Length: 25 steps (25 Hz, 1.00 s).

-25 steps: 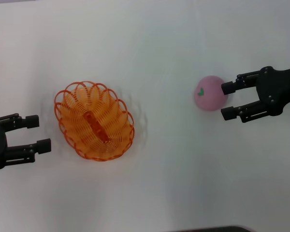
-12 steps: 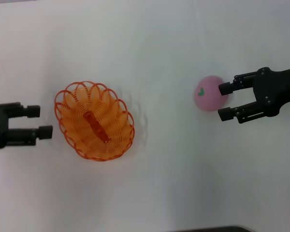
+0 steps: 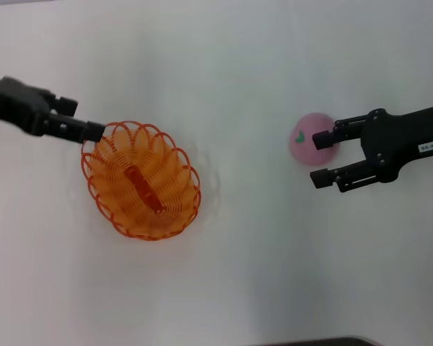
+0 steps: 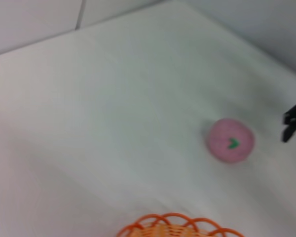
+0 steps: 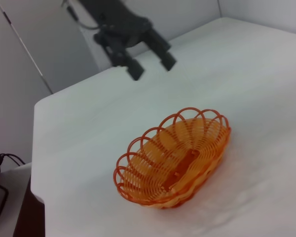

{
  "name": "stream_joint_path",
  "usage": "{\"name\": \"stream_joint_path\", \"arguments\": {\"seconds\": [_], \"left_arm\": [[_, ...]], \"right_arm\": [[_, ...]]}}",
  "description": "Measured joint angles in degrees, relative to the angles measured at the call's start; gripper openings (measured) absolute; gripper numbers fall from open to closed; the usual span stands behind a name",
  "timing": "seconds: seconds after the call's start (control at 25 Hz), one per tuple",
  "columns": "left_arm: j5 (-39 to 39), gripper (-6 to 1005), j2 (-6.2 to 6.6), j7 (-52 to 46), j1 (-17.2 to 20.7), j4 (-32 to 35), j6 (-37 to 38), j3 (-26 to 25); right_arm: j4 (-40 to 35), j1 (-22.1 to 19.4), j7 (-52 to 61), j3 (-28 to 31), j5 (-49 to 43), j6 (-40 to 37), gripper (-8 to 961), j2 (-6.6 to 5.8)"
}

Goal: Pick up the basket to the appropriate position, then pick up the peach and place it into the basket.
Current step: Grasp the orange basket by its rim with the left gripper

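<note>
The orange wire basket stands on the white table, left of centre; it also shows in the right wrist view, and its rim shows in the left wrist view. My left gripper is open and empty at the basket's far-left rim; the right wrist view shows it raised behind the basket. The pink peach with a green leaf mark lies to the right and also shows in the left wrist view. My right gripper is open at the peach; one finger overlaps it, the other is nearer me.
A dark edge lies at the table's near side. The right wrist view shows the table's edge, with cables below it and wall panels behind.
My left gripper has swung away from me and right, up to the basket's far-left rim. My right gripper has moved left, onto the peach. The basket and the peach have not moved.
</note>
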Motion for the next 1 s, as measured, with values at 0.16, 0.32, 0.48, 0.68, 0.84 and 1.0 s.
{"name": "stream_joint_path", "arguments": {"seconds": [0.16, 0.32, 0.48, 0.68, 0.84, 1.0], "left_arm": [[5.25, 811, -0.28, -2.26, -4.31, -0.65, -4.33, 3.90], [11.25, 810, -0.56, -4.64, -7.11, -3.69, -11.80, 9.32], [15.50, 808, -1.10, -5.33, -10.20, -11.04, -18.87, 12.47], [17.52, 807, -1.61, -5.67, -11.71, -15.36, -21.67, 13.04], [18.31, 805, -1.91, -5.56, -12.02, -18.40, -24.15, 13.47], [18.34, 804, -1.96, -5.09, -13.11, -22.85, -26.30, 15.09]], "right_arm": [[0.00, -0.18, -1.06, -0.12, 0.00, 0.30, 820, 0.53], [0.03, -0.30, -1.53, -0.13, 0.00, 1.02, 820, 0.96], [0.08, -0.40, -2.10, -0.13, -0.07, 1.12, 821, 1.20], [0.09, -0.40, -2.19, -0.13, -0.10, 1.19, 821, 1.27], [0.09, -0.40, -2.19, -0.13, -0.10, 1.32, 821, 1.35], [0.09, -0.30, -2.18, -0.17, -0.10, 1.49, 821, 1.44]]}}
